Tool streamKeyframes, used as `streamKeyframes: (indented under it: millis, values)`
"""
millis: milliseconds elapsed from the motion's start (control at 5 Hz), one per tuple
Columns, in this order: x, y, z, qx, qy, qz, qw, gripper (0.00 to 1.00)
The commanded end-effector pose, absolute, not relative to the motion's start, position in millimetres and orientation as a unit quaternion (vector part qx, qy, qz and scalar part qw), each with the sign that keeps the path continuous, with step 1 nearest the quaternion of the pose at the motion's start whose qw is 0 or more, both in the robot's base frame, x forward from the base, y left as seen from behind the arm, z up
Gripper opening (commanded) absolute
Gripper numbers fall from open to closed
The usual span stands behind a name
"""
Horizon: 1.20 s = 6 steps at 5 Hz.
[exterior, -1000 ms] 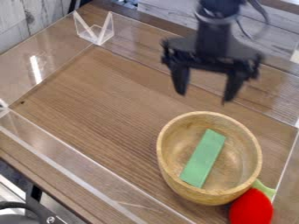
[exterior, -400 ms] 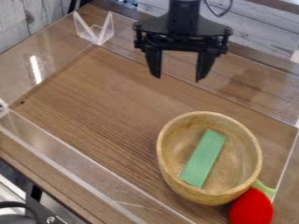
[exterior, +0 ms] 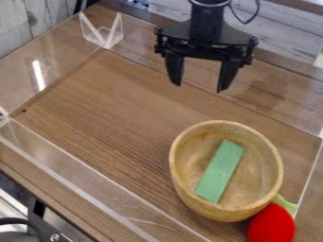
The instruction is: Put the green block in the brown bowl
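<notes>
Green block (exterior: 224,170) lies flat inside the brown bowl (exterior: 188,147), slanted along the floor of the bowl from upper right to lower left, touching nothing but the wood (the red strawberry-like toy (exterior: 270,225) sits just outside the rim at lower right, not involved). Gripper (exterior: 203,77) hangs well apart from the bowl, over the far side of the wooden table (exterior: 101,113), fingers spread wide and holding nothing. Judged: placement step is complete, so the next move calls only for clearing away, no further grasp.
</notes>
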<state>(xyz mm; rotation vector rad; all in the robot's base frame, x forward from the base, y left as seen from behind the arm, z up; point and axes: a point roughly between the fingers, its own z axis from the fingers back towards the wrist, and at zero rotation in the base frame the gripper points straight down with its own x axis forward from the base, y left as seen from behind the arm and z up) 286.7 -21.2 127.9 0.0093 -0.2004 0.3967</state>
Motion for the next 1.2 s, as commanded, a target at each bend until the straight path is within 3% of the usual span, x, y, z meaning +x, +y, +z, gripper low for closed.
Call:
streamKeyframes:
  millis: [0,600,1000]
  values:
    - [295.2,-15.5,139.2,-0.002,-0.121,0.184,0.976,1.0]
    - [288.2,-24.0,140.3,0.003,-0.118,0.21,0.97,1.0]
    - [301.9,-27.8,125.0,-0.002,-0.116,0.165,0.979,1.0]
